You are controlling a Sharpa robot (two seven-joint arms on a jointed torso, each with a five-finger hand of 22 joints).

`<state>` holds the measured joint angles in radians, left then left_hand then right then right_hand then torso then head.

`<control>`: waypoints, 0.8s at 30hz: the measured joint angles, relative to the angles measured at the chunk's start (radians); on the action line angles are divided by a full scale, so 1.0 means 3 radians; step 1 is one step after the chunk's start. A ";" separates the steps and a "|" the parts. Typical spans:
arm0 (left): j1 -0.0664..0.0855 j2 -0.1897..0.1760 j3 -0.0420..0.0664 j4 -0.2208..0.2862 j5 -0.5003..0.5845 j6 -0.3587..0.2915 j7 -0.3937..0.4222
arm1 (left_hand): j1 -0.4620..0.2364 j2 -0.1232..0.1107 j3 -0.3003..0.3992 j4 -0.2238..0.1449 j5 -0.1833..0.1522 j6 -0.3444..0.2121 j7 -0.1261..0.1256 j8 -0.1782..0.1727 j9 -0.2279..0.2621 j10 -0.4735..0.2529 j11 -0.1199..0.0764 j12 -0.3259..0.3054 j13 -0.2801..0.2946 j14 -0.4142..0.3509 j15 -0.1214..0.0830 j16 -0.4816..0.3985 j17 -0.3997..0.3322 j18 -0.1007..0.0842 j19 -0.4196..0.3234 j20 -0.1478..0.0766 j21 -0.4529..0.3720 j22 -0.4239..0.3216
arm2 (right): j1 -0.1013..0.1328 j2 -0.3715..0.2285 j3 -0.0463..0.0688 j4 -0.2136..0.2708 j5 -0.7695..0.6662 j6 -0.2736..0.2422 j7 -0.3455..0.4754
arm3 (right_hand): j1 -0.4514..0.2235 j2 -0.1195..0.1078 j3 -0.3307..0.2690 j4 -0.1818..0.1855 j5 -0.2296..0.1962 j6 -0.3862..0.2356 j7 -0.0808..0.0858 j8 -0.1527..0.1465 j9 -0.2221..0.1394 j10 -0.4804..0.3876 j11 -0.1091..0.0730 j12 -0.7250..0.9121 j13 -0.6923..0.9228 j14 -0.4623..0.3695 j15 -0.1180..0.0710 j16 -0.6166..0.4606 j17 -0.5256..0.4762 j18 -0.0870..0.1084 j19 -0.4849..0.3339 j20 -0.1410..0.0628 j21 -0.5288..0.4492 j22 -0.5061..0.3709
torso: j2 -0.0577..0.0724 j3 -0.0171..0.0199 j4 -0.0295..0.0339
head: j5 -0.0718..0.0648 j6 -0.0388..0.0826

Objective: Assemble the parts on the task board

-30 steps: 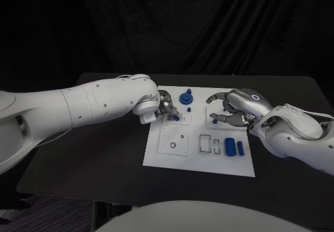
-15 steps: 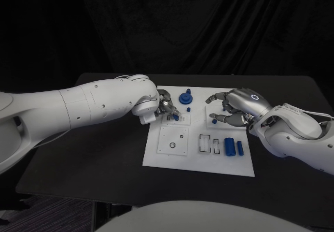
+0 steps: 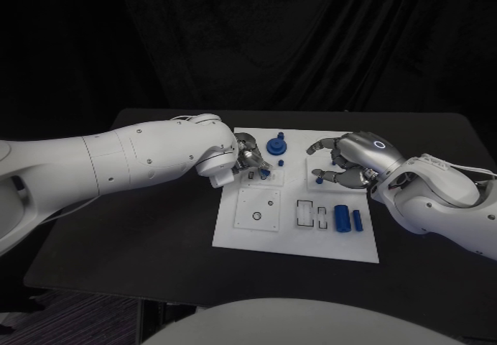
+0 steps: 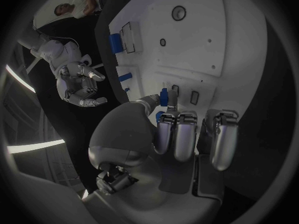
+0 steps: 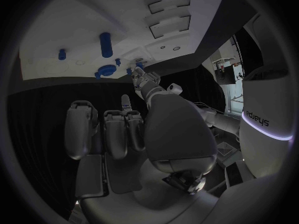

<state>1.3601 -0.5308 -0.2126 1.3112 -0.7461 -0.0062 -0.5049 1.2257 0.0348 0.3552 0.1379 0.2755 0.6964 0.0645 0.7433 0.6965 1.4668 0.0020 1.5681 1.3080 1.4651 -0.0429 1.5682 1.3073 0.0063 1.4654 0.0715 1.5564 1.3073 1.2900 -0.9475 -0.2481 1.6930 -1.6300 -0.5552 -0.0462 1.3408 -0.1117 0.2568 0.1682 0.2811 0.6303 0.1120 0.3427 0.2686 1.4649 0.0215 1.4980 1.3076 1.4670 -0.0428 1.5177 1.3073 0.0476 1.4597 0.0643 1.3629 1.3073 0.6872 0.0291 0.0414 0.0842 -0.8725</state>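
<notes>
Only legible text: grey lettering on robot's white body panel [image 5: 264, 115], right wrist view, just above a glowing violet strip. Reads "sharpa", upside down. No readable text, nos. or labels on the board, the blue parts, the arms or the hands in head view or left wrist view.

Matte black rectangular table [image 3: 145, 244], front and left areas bare; dark black pleated curtain backdrop [image 3: 311, 50] hangs behind its far edge.
</notes>
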 measured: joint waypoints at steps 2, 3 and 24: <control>-0.0004 -0.0027 0.0000 0.0046 -0.0029 -0.0041 0.0010 | 0.0000 0.0000 0.0014 0.0014 -0.0020 0.0000 0.0000 0.0000 0.0000 0.0000 0.0000 0.0000 0.0000 0.0000 0.0000 0.0000 0.0000 0.0000 0.0000 0.0000 0.0000 0.0000 | 0.0000 -0.0001 0.0000 0.0000 0.0011 0.0003 -0.0001 | 0.0000 0.0000 0.0000 0.0000 0.0000 0.0000 0.0000 0.0000 0.0000 0.0000 0.0000 0.0000 0.0000 0.0000 0.0000 0.0000 0.0000 0.0000 0.0000 0.0000 0.0000 0.0000 | 0.0000 0.0000 0.0000 | 0.0001 0.0000; -0.0007 -0.0040 0.0000 0.0067 -0.0052 -0.0061 0.0016 | -0.0014 -0.0013 0.0018 0.0018 -0.0033 -0.0001 0.0000 0.0000 0.0000 0.0000 0.0000 0.0000 0.0000 0.0000 0.0000 0.0000 0.0000 0.0000 0.0000 0.0000 0.0000 0.0000 | 0.0000 -0.0001 0.0000 0.0000 0.0015 0.0004 -0.0001 | 0.0000 0.0000 0.0000 0.0000 0.0000 0.0000 0.0000 0.0000 0.0000 0.0000 0.0000 0.0000 0.0000 0.0000 0.0000 0.0000 0.0000 0.0000 0.0000 0.0000 0.0000 0.0000 | 0.0000 0.0000 0.0000 | 0.0002 0.0000; -0.0129 -0.0182 -0.0001 0.0268 -0.0649 -0.0511 0.0049 | -0.0040 -0.0039 0.0051 0.0050 -0.0033 0.0020 0.0018 0.0014 0.0215 0.0001 -0.0024 0.0000 0.0000 0.0007 -0.0031 0.0000 0.0002 0.0000 0.0003 -0.0044 0.0029 0.0000 | 0.0000 -0.0015 0.0000 0.0001 0.0069 0.0017 -0.0006 | 0.0000 0.0000 0.0000 0.0000 0.0000 0.0000 0.0000 0.0000 0.0000 0.0000 0.0000 0.0000 0.0000 0.0000 0.0000 0.0000 0.0000 -0.0001 0.0000 0.0000 -0.0013 0.0002 | 0.0002 0.0000 0.0004 | 0.0014 0.0000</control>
<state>1.3213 -0.5855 -0.2128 1.3915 -0.9407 -0.1596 -0.4902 1.2136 0.0230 0.3705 0.1530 0.2656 0.7025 0.0701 0.7477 0.7608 1.4670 -0.0051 1.5681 1.3080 1.4674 -0.0523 1.5682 1.3080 0.0063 1.4663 0.0582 1.5652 1.3073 1.2900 -0.9520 -0.2481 1.6934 -1.6093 -0.5501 -0.0481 1.3408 -0.1117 0.2567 0.1682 0.2811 0.6303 0.1119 0.3427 0.2687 1.4649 0.0215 1.4980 1.3075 1.4670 -0.0428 1.5179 1.3073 0.0473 1.4597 0.0643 1.3589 1.3079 0.6878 0.0292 0.0425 0.0883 -0.8725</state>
